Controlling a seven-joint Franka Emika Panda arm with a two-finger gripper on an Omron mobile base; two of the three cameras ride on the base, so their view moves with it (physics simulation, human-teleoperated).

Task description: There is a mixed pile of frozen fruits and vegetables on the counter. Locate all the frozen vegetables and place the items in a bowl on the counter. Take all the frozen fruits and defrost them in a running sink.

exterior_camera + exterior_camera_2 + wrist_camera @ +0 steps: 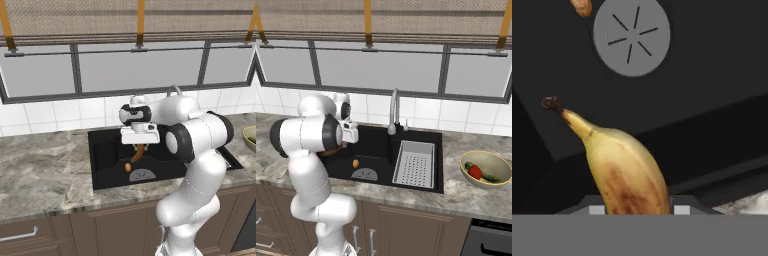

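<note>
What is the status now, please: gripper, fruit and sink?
Gripper shut on banana, hanging over sink. Small orange already in basin beside drain. Nothing blocks the drop.

I can read no word, label, brand, number or sign anywhere before me, neither on the banana (624, 170) in front of my camera nor on the sink (421, 185) and tiled wall around it.
</note>
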